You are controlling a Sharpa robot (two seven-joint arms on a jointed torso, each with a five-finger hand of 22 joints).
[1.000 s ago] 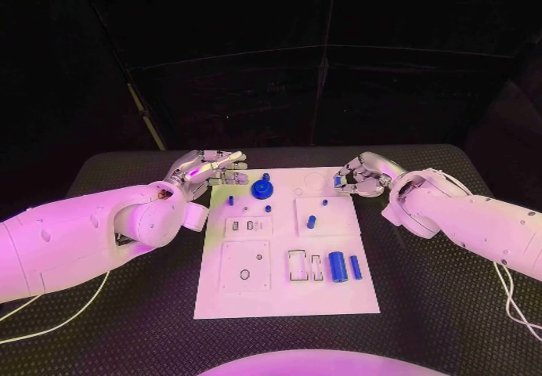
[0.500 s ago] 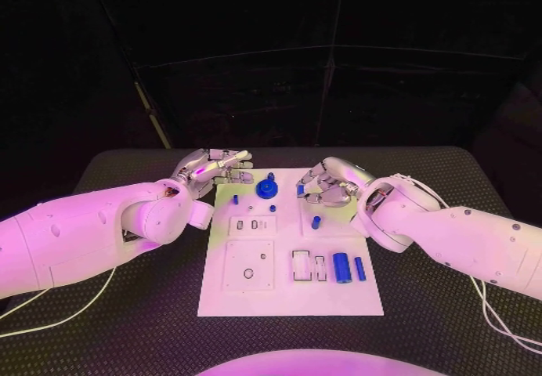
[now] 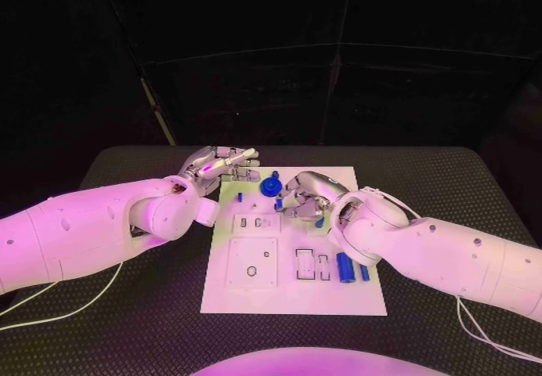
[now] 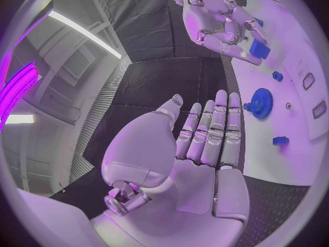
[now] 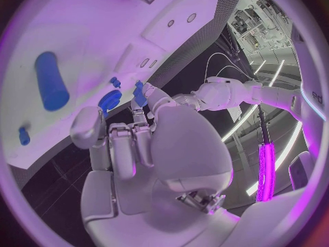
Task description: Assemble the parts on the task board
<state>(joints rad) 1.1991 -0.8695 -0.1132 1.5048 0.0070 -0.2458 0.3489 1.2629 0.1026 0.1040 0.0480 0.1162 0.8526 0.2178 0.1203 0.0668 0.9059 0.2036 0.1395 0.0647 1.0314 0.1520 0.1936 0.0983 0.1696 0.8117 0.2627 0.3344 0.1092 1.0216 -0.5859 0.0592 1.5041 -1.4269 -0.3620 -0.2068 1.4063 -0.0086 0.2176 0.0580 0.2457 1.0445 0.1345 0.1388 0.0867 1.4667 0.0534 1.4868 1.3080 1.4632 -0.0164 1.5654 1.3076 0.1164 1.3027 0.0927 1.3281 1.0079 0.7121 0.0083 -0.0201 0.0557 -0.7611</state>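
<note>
Board [image 3: 339, 294] work now rests on the right hand [image 3: 307, 196], seemingly pinching a blue part [image 5: 139, 93]: lower it squarely while the left hand [image 3: 220, 168] waits spread, holding nothing.

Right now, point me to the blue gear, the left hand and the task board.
blue gear [image 3: 269, 187]: head view, on the gear's disc.
left hand [image 4: 205, 142]: left wrist view, on the straight fingers above the palm.
task board [image 3: 294, 301]: head view, on a bare near strip of the white plate.

A black table [image 3: 135, 313] carries the white task board [image 3: 294, 301], lying flat.
</note>
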